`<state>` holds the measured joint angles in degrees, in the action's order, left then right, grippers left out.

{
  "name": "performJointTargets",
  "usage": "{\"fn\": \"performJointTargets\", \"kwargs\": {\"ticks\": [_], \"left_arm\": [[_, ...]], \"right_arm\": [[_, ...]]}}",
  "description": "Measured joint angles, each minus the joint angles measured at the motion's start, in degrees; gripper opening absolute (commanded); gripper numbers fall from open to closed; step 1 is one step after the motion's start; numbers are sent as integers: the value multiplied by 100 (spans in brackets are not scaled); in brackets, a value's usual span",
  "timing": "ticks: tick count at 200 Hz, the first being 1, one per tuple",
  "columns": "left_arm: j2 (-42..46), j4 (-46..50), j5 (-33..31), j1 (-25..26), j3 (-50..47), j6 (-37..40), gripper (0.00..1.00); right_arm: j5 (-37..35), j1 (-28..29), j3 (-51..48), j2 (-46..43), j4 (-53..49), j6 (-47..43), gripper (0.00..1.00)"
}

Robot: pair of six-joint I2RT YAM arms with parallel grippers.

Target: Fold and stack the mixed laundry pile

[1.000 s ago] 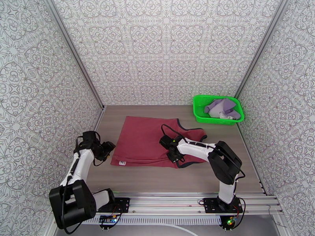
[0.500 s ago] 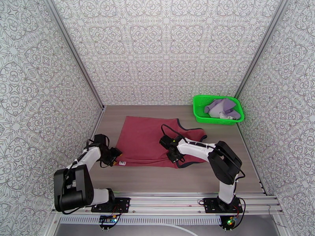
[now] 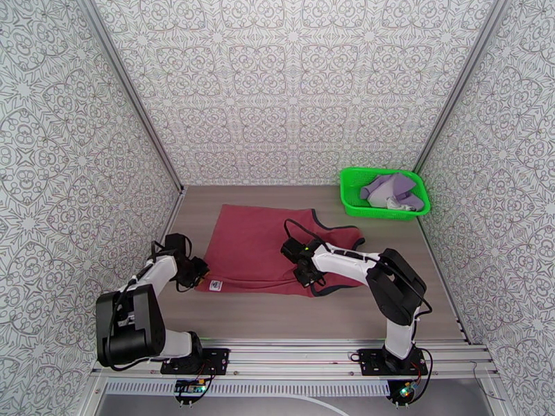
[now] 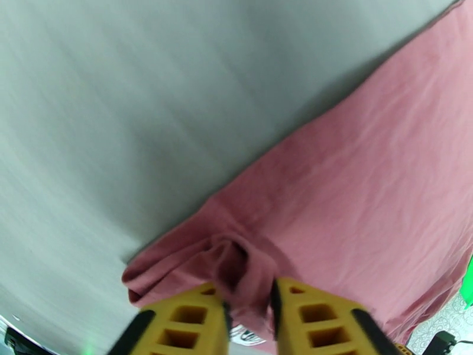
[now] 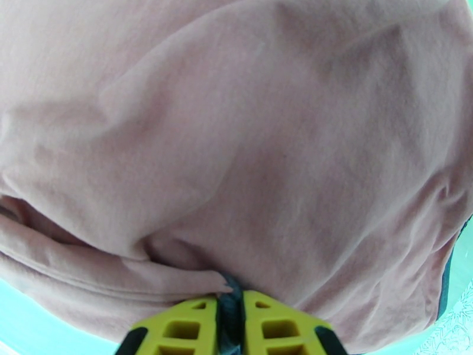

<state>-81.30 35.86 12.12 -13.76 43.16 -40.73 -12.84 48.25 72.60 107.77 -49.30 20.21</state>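
Dark red tank top [image 3: 253, 244] is lying flat mid-table [image 3: 277, 317], long axis left-right, hem left, straps pointing right toward the green basket [image 3: 386, 215] holding the lavender garment [image 3: 397, 188]. Left gripper [image 4: 248, 300] is pinching its bunched near-left hem corner, and right gripper [image 5: 232, 306] is clamping its near dark-trimmed edge. Patterned walls are enclosing the table, and the right arm is hiding some fabric.

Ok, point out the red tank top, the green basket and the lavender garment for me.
red tank top [image 3: 250, 247], top external view, flat middle of its body.
green basket [image 3: 381, 213], top external view, near wall.
lavender garment [image 3: 402, 185], top external view, bunched cloth inside the basket.
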Motion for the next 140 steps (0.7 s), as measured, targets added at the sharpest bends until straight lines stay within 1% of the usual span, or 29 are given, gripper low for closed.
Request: {"fn": "performJointTargets", "kwargs": {"ticks": [10,58,105,140], "left_arm": [[-22,-17,-4,0,42,-15,0],[-186,-52,0,-13,186,-46,0],[-243,-48,2,-76,437,-44,0],[-273,-44,9,-76,586,-44,0]], "right_arm": [[2,0,0,0,2,0,15],[2,0,0,0,0,22,15],[-2,0,0,-13,-2,127,12],[-7,0,0,-216,-59,151,12]]}}
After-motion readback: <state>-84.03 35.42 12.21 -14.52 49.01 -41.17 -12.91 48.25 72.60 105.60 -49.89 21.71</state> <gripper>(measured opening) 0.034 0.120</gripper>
